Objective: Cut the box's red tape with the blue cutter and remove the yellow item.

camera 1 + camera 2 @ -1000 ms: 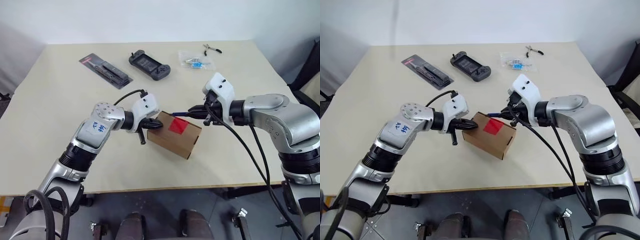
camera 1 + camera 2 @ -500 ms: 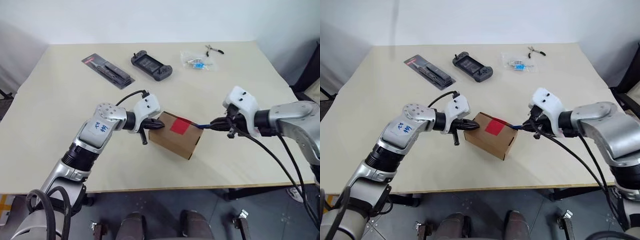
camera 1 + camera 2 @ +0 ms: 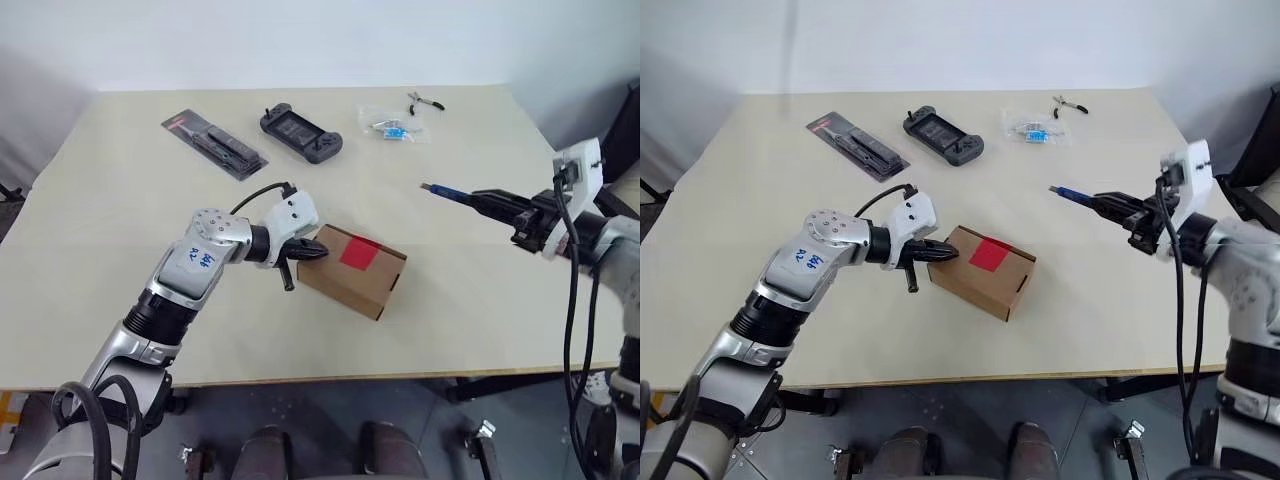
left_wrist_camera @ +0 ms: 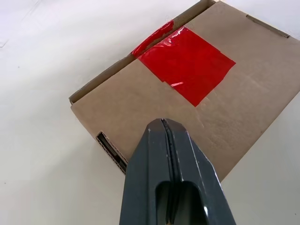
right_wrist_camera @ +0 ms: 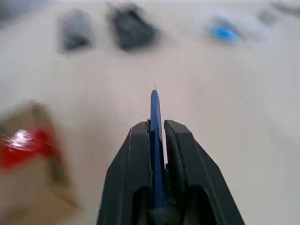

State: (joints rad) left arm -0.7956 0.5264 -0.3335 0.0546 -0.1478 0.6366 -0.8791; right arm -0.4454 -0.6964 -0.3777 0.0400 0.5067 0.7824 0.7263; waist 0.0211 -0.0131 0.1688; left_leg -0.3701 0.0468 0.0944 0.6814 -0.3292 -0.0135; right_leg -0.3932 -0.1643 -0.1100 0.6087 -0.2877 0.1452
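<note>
Box [image 3: 352,272] of brown cardboard near the table's [image 3: 120,210] middle, red tape [image 4: 186,63] across the seam of its top flap, possibly slit along the edge though hard to confirm. Left gripper [image 3: 312,251] pressed together, empty, tips against the box's near corner as a brace. Right gripper [image 3: 1118,207] well off to the right, above bare tabletop, pinching the blue cutter [image 3: 1072,195] with the stick jutting out past the fingertips. Yellow item nowhere on show, presumably inside the closed box. Risks from here: cutter slipping in a thin pinch or rolling away if set down carelessly; box skidding or tipping if the brace lets go while a flap is pried; flap holding shut, and the whole box lifting, if any tape remains uncut.
</note>
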